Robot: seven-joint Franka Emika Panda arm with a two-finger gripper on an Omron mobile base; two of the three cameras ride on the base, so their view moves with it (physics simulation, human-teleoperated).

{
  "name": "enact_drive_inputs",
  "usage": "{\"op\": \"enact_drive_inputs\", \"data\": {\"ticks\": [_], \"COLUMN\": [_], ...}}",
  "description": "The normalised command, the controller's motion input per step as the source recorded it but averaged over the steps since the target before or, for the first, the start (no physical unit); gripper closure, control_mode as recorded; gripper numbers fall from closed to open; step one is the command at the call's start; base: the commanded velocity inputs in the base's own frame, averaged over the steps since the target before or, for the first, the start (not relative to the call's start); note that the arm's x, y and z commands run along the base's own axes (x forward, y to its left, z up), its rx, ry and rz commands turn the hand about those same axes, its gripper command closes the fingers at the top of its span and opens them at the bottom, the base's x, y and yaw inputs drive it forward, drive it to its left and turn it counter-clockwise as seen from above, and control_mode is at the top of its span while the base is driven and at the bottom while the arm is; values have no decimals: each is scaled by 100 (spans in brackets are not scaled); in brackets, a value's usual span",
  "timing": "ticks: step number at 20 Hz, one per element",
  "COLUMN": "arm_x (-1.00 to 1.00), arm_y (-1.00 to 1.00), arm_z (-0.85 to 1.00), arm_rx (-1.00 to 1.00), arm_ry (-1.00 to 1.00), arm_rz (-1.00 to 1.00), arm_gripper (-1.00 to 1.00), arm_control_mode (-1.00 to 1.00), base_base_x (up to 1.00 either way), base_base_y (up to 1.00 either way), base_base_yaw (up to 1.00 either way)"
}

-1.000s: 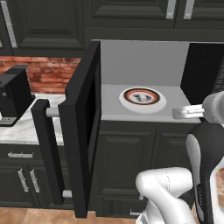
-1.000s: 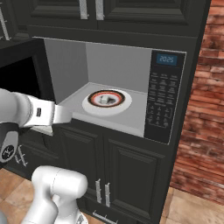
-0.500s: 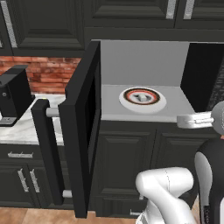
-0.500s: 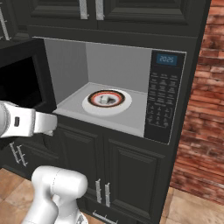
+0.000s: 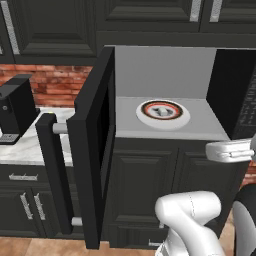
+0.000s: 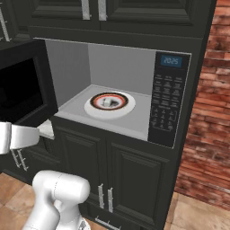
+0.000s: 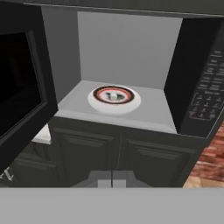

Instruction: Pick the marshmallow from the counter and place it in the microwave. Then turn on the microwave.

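The pincer (image 7: 112, 178) is sitting fully closed, fingertips pressed together and gripping nothing. Ahead of it and higher, the marshmallow (image 7: 114, 95) is resting on the turntable (image 7: 97, 103) inside the open microwave (image 7: 129, 57).

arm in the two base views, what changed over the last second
The arm has drawn back out of the microwave mouth, sinking lower and toward the robot's own body. The hand stays shut and empty. The marshmallow still sits on the turntable, and the door still hangs wide open.
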Motion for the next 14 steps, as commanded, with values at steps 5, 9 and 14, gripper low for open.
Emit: {"op": "enact_drive_inputs", "data": {"ticks": [5,9,14], "arm_x": [-39,-39,-38], "arm_y": [17,13,13], "arm_z": [7,12,10], "arm_rx": [0,0,0], "arm_ry": [-2,-3,-3], "arm_rz": [0,0,0], "arm_gripper": [100,100,100], "arm_control_mode": [-100,-100,-100], "base_base_x": [0,0,0], "base_base_y": [0,0,0], "base_base_yaw": [0,0,0]}}
